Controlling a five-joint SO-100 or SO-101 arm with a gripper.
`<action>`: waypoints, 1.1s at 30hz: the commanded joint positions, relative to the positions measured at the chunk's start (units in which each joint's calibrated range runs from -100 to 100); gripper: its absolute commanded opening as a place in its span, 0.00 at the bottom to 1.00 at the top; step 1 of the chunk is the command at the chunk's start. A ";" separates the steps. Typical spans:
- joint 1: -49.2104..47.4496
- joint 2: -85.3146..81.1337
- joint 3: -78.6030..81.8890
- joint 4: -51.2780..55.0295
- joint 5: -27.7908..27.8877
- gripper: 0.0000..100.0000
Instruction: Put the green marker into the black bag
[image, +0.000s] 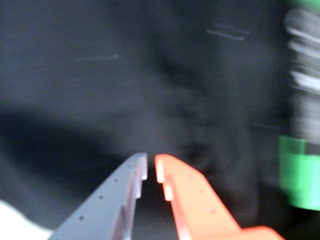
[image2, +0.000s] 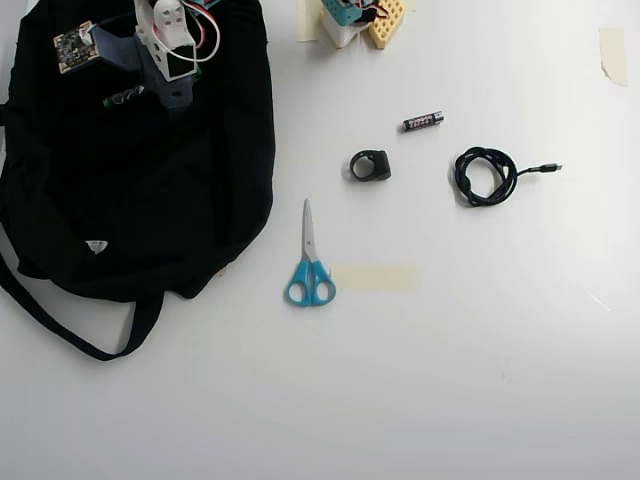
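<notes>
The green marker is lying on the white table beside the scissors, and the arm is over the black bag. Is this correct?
Not quite. The overhead view shows the green marker lying on the black bag, next to the gripper, not on the white table beside the scissors. The arm is indeed over the bag.

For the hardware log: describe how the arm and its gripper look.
In the wrist view the gripper has one grey finger and one orange finger, both flat with small holes. In the overhead view the arm is white and grey-blue, with red and white wires and a small circuit board.
</notes>
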 joint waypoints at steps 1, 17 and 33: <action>-8.59 -11.66 -1.29 4.20 -0.36 0.02; -48.75 -41.87 21.71 -12.85 -0.51 0.02; -48.23 -73.16 72.02 -39.98 -1.56 0.02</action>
